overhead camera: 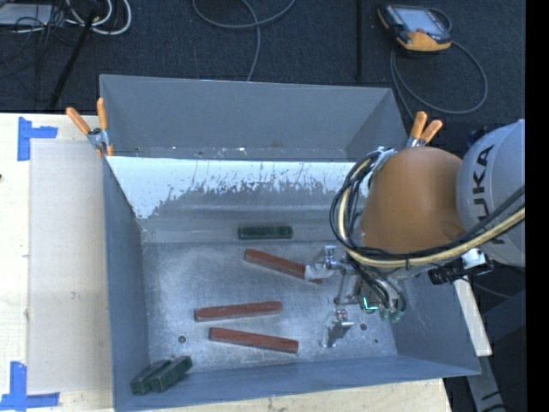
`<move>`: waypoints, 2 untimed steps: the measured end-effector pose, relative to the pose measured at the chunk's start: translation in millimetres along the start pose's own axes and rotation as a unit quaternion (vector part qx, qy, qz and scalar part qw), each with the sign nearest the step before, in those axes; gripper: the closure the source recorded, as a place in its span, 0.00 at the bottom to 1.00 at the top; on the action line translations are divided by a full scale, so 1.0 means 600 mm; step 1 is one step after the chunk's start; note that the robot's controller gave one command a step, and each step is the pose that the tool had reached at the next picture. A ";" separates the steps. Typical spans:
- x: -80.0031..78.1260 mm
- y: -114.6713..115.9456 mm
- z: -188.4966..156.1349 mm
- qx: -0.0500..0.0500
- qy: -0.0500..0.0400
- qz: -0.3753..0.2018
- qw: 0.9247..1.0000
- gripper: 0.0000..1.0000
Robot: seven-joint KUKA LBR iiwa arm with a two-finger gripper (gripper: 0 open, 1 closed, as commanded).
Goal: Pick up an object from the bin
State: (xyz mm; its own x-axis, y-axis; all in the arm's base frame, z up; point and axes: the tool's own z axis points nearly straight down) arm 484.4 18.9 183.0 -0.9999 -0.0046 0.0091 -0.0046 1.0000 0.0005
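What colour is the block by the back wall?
The block is dark green, as the camera view shows.

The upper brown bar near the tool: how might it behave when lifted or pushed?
The upper brown bar looks straight and flat-sided, so it is probably stiff and unlikely to roll. Long and thin, it may swing if gripped near one end.

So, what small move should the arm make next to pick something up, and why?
Probably a short shift towards the view's left, to bring the gripper over the upper brown bar. That bar lies slanted on the floor of the bin, its right end just beside the gripper, nearer than the middle brown bar and the front brown bar. Nothing lies on it.
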 end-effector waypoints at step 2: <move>-0.003 0.054 0.072 0.001 -0.005 -0.048 0.999 0.00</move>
State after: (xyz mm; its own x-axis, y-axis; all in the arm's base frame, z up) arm 485.5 51.4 140.0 -0.9949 -0.1011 -0.0012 -0.1011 0.9949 -0.0004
